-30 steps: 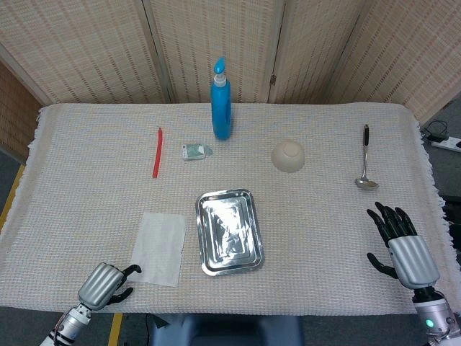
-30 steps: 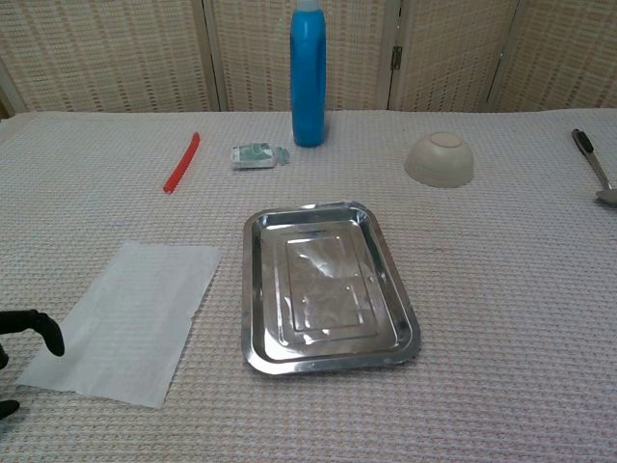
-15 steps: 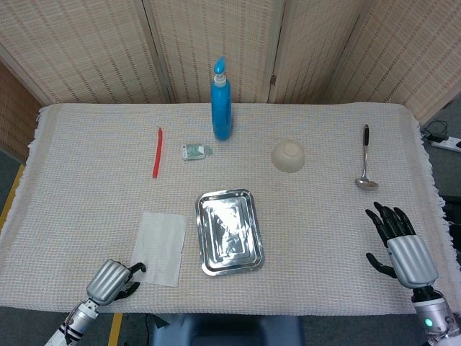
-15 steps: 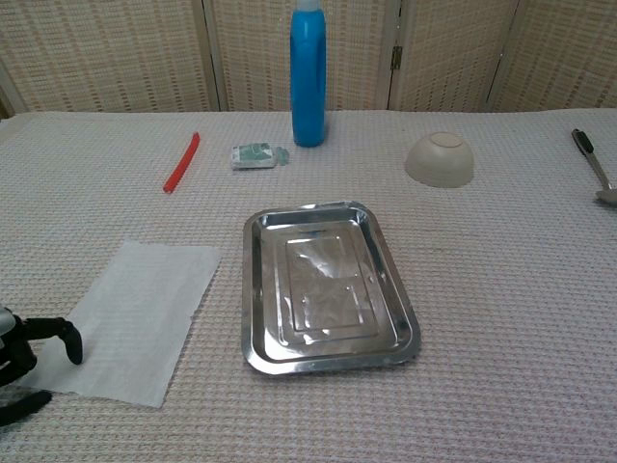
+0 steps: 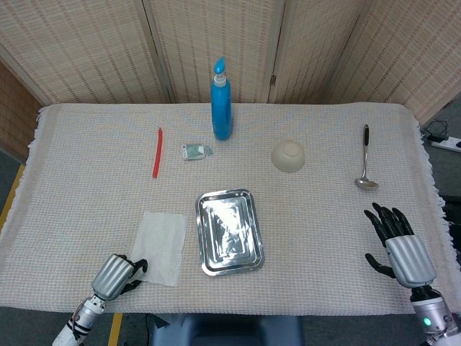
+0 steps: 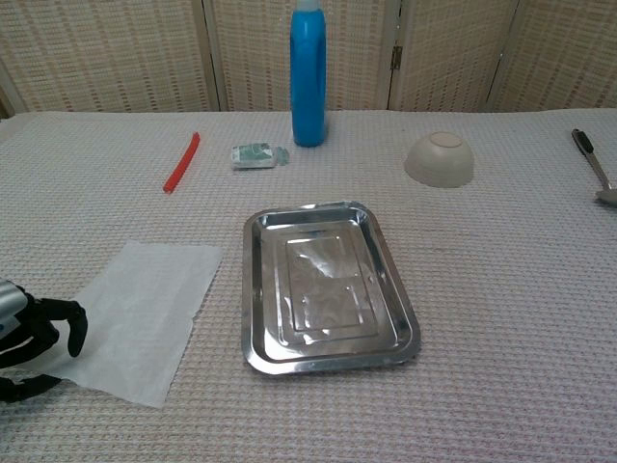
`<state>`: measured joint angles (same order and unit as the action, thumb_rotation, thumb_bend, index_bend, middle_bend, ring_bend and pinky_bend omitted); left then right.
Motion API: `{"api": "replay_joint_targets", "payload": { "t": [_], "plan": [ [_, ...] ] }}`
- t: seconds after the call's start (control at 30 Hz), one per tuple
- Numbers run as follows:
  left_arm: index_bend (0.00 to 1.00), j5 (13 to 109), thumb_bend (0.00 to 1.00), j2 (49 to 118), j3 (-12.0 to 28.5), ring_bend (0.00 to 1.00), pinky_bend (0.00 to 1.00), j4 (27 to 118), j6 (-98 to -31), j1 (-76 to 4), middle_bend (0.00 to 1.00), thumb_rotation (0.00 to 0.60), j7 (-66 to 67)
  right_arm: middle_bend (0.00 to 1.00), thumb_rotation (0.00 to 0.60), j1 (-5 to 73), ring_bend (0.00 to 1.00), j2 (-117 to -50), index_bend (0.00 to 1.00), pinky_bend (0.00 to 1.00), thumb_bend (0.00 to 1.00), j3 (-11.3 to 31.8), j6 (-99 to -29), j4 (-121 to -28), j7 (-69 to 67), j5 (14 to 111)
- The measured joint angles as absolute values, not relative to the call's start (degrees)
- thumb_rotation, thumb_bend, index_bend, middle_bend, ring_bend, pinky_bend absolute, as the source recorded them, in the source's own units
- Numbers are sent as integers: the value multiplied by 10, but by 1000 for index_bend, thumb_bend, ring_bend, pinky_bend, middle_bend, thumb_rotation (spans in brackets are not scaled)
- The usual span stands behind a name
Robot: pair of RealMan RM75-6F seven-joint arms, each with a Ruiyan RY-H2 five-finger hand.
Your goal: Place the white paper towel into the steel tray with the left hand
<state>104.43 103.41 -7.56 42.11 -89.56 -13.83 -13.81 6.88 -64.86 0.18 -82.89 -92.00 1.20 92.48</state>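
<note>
White paper towel (image 6: pixel 141 316) (flat) beside steel tray (image 6: pixel 253 289).

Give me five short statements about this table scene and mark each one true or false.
1. The white paper towel lies flat on the cloth beside the steel tray, not in it. True.
2. The left hand is at the near corner of the towel, its fingers curled over that edge. True.
3. The right hand holds the ladle. False: it holds nothing, fingers spread, and the ladle lies apart from it.
4. The bowl stands upright. False: it lies upside down.
5. The blue bottle has tipped over. False: it stands upright at the far side.
</note>
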Motion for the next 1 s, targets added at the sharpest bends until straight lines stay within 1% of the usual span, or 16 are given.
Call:
{"api": "replay_joint_targets", "payload": {
  "t": [0.13, 0.27, 0.53, 0.7, 1.0],
  "plan": [
    [625, 1044, 529, 1060, -73, 973, 866, 375, -920, -136, 1000, 600, -163, 0, 600, 69, 0, -649, 0, 0, 325, 1, -827, -921, 14, 924],
    [624, 1040, 570, 1075, -70, 971, 866, 348, -940, -135, 1000, 600, -180, 0, 600, 70, 0, -649, 0, 0, 325, 1, -826, -922, 15, 923],
    [624, 1033, 579, 1077, -56, 971, 866, 336, -983, -139, 1000, 600, -171, 0, 600, 70, 0, -647, 0, 0, 325, -1, -826, -924, 13, 926],
    [611, 1029, 579, 1061, -45, 969, 865, 361, -1006, -144, 1000, 600, -153, 0, 600, 69, 0, -645, 0, 0, 324, -4, -830, -926, 11, 932],
    [613, 1019, 580, 1013, -18, 969, 865, 467, -1036, -153, 1000, 600, -90, 0, 600, 61, 0, -636, 0, 0, 325, -9, -853, -932, -5, 952]
  ]
}}
